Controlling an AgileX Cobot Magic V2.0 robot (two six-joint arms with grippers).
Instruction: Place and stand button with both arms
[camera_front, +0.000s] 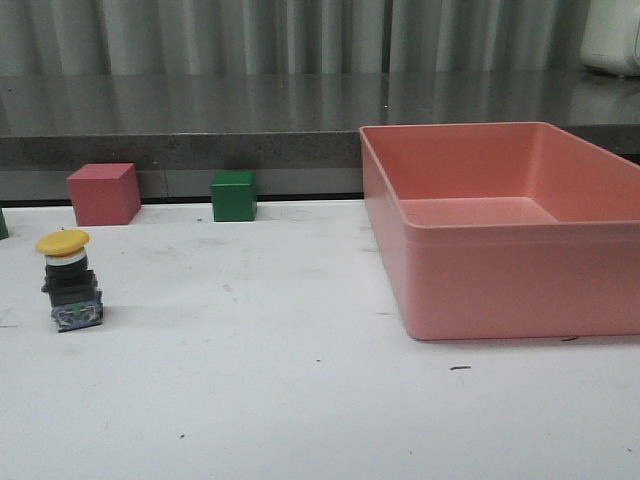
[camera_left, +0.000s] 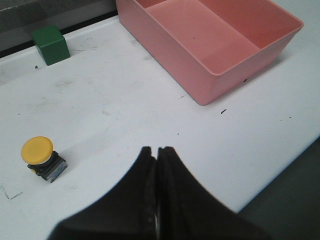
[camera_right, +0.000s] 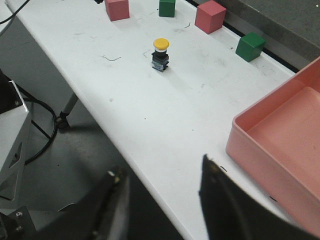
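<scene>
On the white tabletop (camera_front: 300, 400), toward the robot's left: a small push-button with a yellow mushroom cap, white collar and dark blocky body (camera_front: 68, 282), upright on its bluish base, long axis vertical, cap on top. Touched by neither gripper. Judging by that pose, apparently already placed and stood, or close to it.

Above the table, looking down: the black two-finger left gripper (camera_left: 156, 150), fingertips pressed together, nothing between them. Button well apart from those tips, off to one side across bare table, no object between. Out past the table's near edge: the black right gripper (camera_right: 162, 180), fingers spread apart, empty, with the button far off across the table. Probably the left arm the nearer of the two, so any further correction likely its job.

Around: a large salmon-pink plastic bin (camera_front: 500, 290) on the robot's right, well apart from the button. Behind the button, along the back edge, a pink cube (camera_front: 103, 193) and a green cube (camera_front: 233, 195), both clear of it. More pink and green cubes in the right wrist view. No obstruction to an approach from above.
</scene>
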